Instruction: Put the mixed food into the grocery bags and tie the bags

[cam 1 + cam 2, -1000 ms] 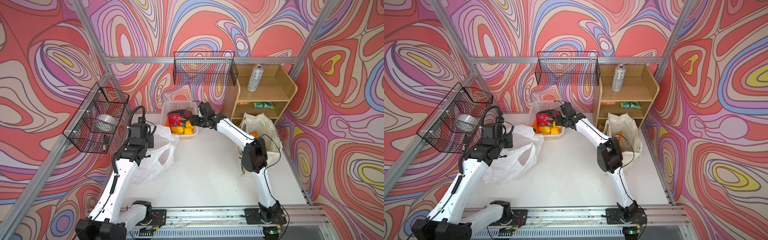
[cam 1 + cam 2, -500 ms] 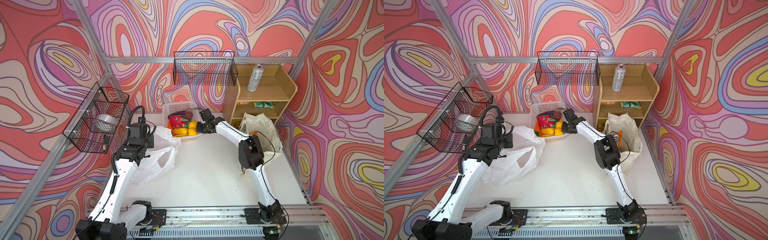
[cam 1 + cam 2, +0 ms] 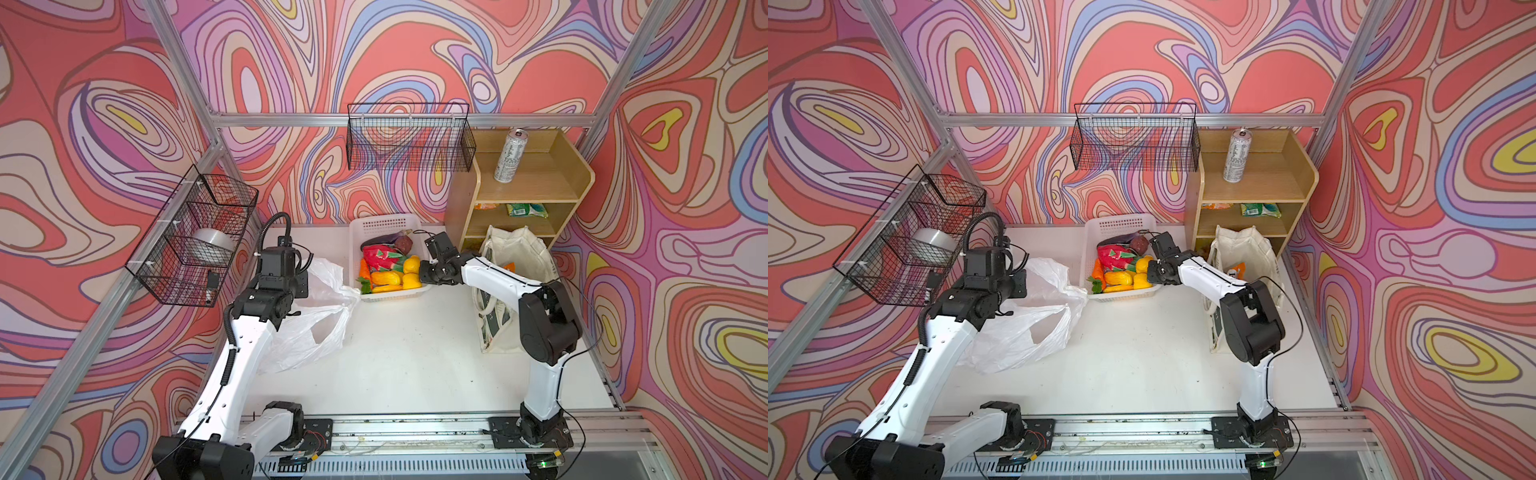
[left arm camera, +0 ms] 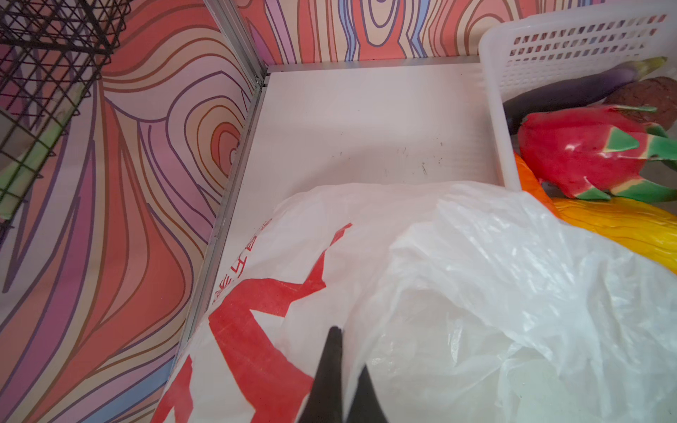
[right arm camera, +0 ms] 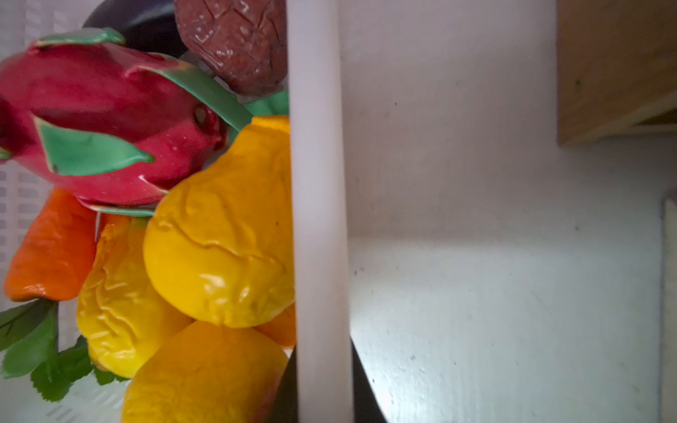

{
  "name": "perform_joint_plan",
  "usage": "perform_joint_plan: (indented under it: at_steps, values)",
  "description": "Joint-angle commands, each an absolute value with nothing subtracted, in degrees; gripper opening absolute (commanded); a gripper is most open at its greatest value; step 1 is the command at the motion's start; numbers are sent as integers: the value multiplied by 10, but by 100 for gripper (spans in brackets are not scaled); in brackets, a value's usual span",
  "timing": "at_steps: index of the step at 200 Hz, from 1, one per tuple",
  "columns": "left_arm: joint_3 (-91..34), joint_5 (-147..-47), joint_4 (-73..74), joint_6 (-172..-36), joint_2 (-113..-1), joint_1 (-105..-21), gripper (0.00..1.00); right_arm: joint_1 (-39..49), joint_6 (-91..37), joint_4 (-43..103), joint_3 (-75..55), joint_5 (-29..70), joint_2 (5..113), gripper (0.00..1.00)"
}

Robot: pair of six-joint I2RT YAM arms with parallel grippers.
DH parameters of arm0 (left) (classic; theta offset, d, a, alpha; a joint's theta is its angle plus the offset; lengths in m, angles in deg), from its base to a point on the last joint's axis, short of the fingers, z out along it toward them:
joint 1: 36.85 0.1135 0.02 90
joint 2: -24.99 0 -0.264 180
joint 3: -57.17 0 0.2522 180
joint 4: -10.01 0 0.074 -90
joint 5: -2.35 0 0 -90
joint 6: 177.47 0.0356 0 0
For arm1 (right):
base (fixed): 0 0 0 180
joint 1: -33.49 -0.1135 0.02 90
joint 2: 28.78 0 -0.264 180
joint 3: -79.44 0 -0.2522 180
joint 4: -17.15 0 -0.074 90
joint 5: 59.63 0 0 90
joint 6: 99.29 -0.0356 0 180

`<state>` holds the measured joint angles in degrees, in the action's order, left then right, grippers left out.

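Grippers pinch: left (image 4: 350, 351) bag (image 4: 476, 274), right (image 5: 322, 388) seemingly basket rim (image 5: 315, 183).

eggplant (image 3: 380, 241): mostly visible behind dragon fruit (image 3: 382, 257) in basket (image 3: 384, 224)
my right gripper (image 3: 423, 272): fingers (image 5: 366, 397) cut off by frame edge at basket rim

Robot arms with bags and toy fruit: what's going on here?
Two arms are packing groceries. The left gripper pinches the plastic bag, holding it up beside the basket. The right gripper is clamped on the basket's rim. The fruit lies in the basket. A tote stands by the shelf.
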<state>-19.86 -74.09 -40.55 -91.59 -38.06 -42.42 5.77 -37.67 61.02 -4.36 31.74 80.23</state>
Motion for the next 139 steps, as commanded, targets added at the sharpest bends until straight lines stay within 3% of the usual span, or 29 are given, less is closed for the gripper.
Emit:
perform_joint_plan:
  at_steps: [1,87,118,139]
  values:
    - [-200,-731,-426,-918,-380,-420,0,61,-357,614,-102,353,740,0]
    - [-212,-782,-430,-943,-390,-420,0,62,-379,586,-298,337,605,0]
    - [-196,-852,-408,-970,-388,-420,0,63,-380,587,-304,315,615,41]
    - [-183,-890,-393,-993,-388,-421,0,63,-379,593,-297,302,600,53]
